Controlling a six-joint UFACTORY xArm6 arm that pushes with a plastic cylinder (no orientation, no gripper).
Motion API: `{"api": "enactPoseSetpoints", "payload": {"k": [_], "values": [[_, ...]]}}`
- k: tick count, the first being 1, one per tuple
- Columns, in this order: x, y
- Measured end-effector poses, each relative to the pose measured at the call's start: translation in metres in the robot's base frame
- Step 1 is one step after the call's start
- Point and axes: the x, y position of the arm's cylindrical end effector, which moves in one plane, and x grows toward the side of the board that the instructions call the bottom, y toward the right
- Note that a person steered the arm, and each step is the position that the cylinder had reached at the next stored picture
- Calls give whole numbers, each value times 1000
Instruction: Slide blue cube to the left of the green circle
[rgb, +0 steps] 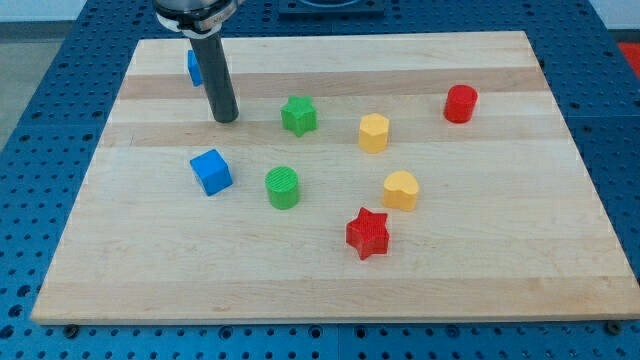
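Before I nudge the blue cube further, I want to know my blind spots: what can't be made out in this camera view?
- Second blue block, view's top left: mostly hidden behind the rod; shape unclear.
- My tip: whether it touches the board can't be judged.
- Arm above the rod: cut off by the view's top edge.
- Blue cube and green circle: fully visible, apart.

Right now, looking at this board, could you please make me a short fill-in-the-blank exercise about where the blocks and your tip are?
1. The blue cube lies to the view's ____ of the green circle.
2. My tip rests toward the view's ____ from the blue cube, not touching it.
3. The block nearest the view's bottom is the red ____.
4. The rod partly hides a second ____ block.

Missing words: left; top; star; blue
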Motion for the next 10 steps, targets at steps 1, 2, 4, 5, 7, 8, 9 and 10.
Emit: {"api": "enactPoseSetpoints", "payload": {"k": [1, 2, 4, 5, 7, 8, 9, 10], "values": [[18, 0], [46, 12], [78, 29], [84, 29], [117, 21], [145, 21], [179, 21], [217, 21]]}}
